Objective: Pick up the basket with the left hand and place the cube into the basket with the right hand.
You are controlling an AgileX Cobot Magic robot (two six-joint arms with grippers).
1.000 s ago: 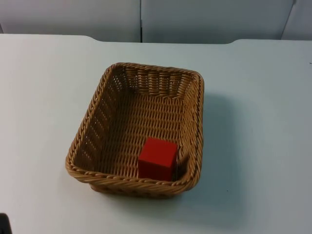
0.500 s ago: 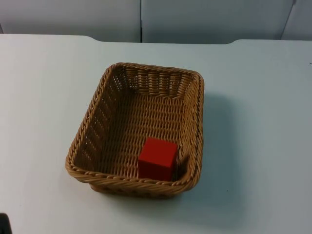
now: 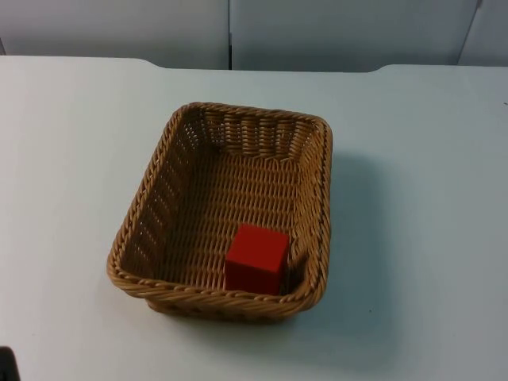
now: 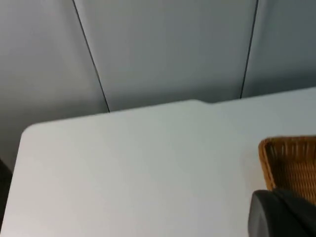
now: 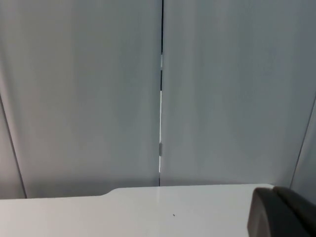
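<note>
A woven tan basket (image 3: 163, 190) rests flat on the middle of the white table. Inside it, a red cube (image 3: 255, 258) sits on the wicker floor in the near right corner, close against the rim. Nothing touches the basket in the top view. My left gripper (image 4: 284, 215) is away from the basket, and one corner of the basket rim (image 4: 291, 160) shows beside it in the left wrist view. My right gripper (image 5: 281, 212) is raised over bare table and faces the partition wall. My left arm is still moving and my right arm waits, both away from the basket.
The grey partition wall (image 3: 238, 32) closes off the table's far edge. White table top (image 3: 413, 198) stretches on every side of the basket. A small dark object (image 3: 5, 363) sits at the near left edge of the top view.
</note>
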